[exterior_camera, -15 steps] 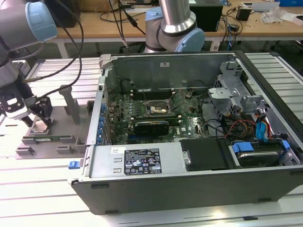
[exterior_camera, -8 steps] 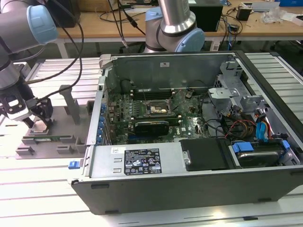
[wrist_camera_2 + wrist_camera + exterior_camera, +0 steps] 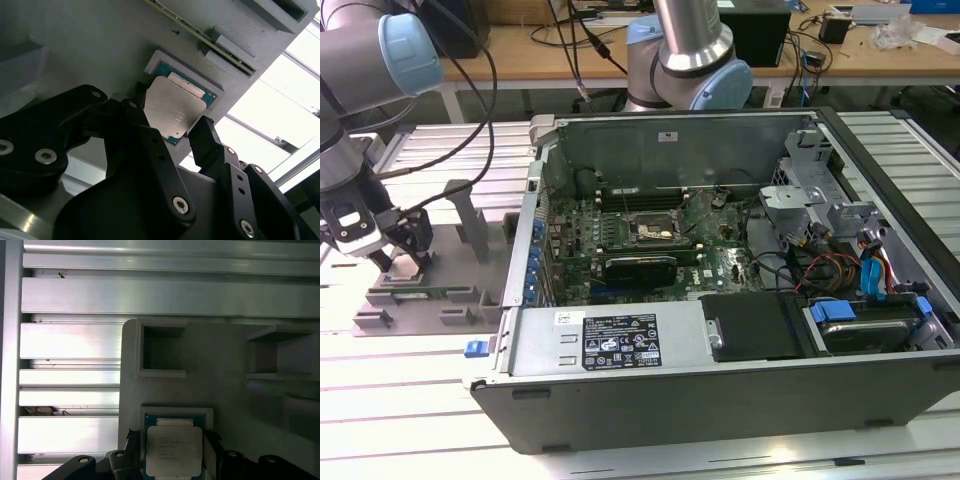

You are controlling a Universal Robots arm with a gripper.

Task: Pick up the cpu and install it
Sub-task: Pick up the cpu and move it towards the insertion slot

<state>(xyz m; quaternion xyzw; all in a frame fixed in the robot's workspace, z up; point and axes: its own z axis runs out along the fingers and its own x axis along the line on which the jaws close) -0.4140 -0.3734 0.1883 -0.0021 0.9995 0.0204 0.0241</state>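
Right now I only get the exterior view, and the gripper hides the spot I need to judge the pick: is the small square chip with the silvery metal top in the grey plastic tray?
Observer: Yes. In both wrist views the small square silvery-topped cpu sits in a square recess of the grey plastic tray.
Operator: And where is the gripper relative to it?
Observer: In the second wrist view the black gripper straddles the cpu, with the chip in its middle.
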